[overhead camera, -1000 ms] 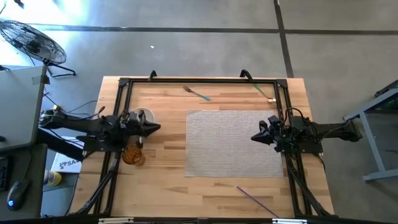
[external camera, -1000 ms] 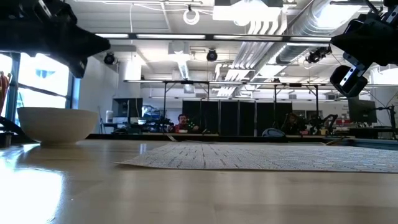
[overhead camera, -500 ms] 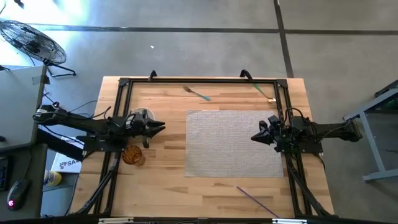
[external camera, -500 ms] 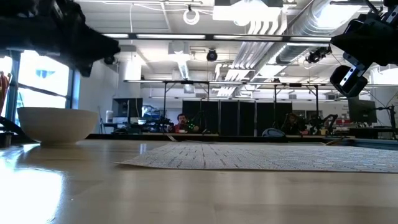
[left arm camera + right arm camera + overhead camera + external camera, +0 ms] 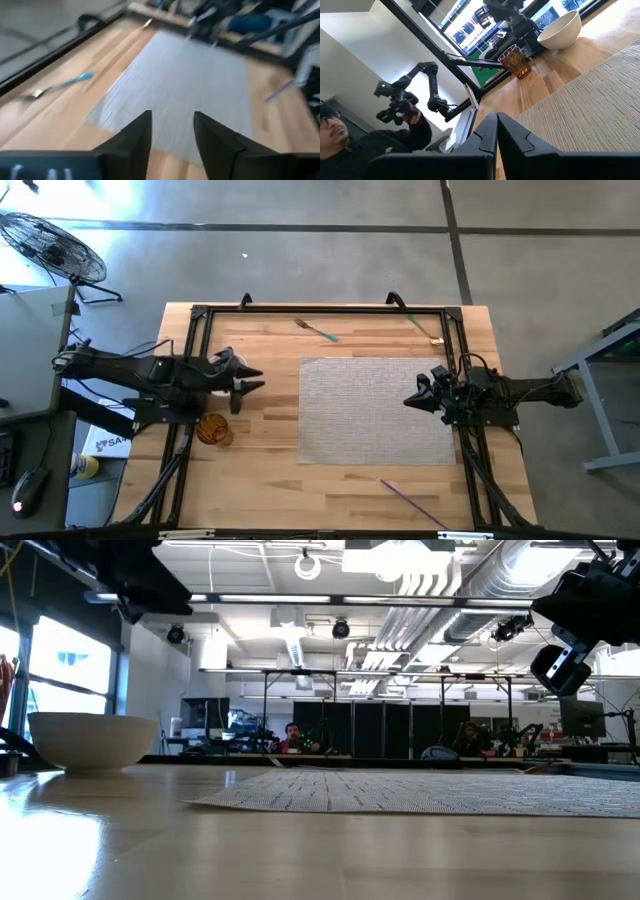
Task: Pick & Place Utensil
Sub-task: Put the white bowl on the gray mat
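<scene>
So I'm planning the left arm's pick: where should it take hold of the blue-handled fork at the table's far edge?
Probably at mid-handle of the fork, coming straight down from above, since it lies flat on the bare wood of the table beyond the placemat. Turn the open left gripper across the handle, which runs diagonally, tines toward the far-left.

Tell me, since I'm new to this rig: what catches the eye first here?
The pale woven placemat fills the table's middle, flanked by the open left gripper and the shut right gripper. A white bowl and an amber ribbed glass sit near the left arm; a blue-handled fork lies along the far edge.
</scene>
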You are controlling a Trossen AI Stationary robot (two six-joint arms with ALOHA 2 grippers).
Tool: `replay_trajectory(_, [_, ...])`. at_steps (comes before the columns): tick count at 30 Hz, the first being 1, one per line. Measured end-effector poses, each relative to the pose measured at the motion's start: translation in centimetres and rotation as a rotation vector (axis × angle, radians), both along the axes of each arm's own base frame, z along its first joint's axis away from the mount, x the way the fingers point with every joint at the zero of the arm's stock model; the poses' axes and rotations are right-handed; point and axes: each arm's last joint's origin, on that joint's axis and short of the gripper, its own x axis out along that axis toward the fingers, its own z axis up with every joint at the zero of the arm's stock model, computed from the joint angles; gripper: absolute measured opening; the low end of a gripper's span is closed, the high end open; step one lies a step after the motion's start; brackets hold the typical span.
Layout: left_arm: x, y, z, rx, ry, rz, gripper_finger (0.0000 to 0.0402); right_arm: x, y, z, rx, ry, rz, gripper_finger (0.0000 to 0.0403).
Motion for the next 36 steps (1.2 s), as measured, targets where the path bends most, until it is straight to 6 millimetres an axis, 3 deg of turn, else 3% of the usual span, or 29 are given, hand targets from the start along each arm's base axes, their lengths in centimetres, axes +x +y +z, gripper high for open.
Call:
replay_trajectory(5, [0.5,0.2,0.8,-0.023,0.212,0.155,0.0203,0.0,0.0,0.0,0.0,0.0,0.0,0.0005])
replay_trajectory(11, [1.6,-0.1,1.4,-0.15,0.33,0.24,0.0249,0.0,0.0,0.0,0.0,-0.002,0.0,0.0005])
replay_trajectory(23, [3.1,-0.3,-2.1,-0.192,0.586,0.437,0.0254,0.0,0.0,0.0,0.0,-0.004,0.0,0.0005])
replay_trajectory(36, [2.5,-0.2,-6.1,-0.241,0.695,0.585,0.0254,0.0,0.0,0.0,0.0,-0.004,0.0,0.0005])
